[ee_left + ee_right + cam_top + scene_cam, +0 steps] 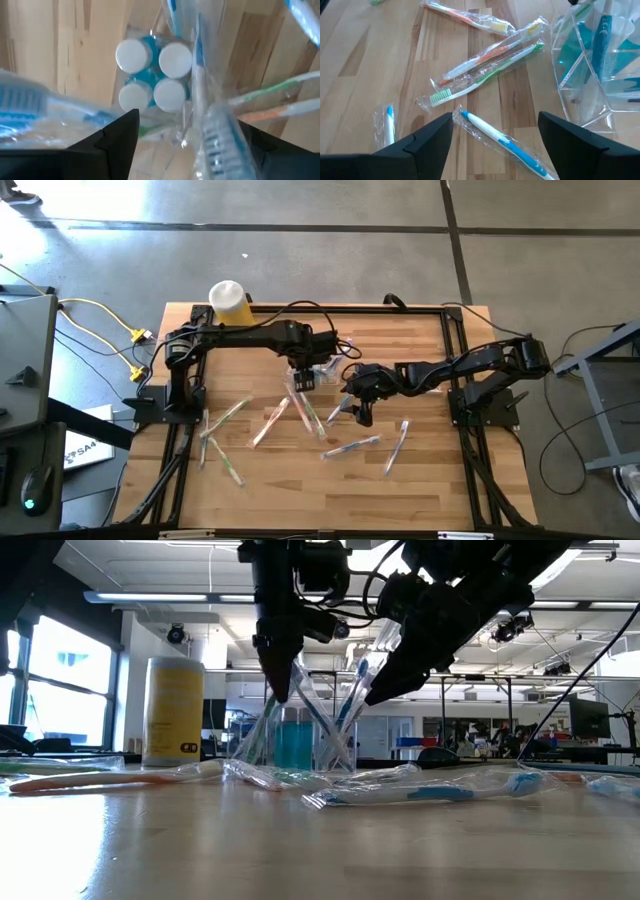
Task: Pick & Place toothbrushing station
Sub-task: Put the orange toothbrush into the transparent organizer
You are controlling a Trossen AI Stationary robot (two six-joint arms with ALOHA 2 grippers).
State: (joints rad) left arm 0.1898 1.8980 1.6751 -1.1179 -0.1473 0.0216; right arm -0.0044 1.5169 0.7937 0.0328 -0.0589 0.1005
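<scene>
The clear plastic holder (322,370) stands near the table's middle, with several wrapped toothbrushes leaning in it. Four round white caps (150,75) show inside it from above. My left gripper (187,120) hangs open right over the holder, pointing down, and a wrapped blue toothbrush (220,140) stands up between its fingers. My right gripper (495,116) is open just right of the holder, slanting down over a wrapped blue toothbrush (505,140) that lies flat on the wood. More wrapped toothbrushes (270,423) lie scattered toward the near edge. My left gripper has the blue toothbrush's bristle end (225,150) close beside one finger (270,150). Whether that finger touches the wrapper, I cannot tell. The brush stands tilted in the holder, its lower end beside the white caps.
A yellow cylinder with a white cap (230,302) stands at the table's far left corner. Green and orange wrapped brushes (485,65) lie left of the holder, others (397,445) near the front right. Black frame rails (460,380) border the wooden top.
</scene>
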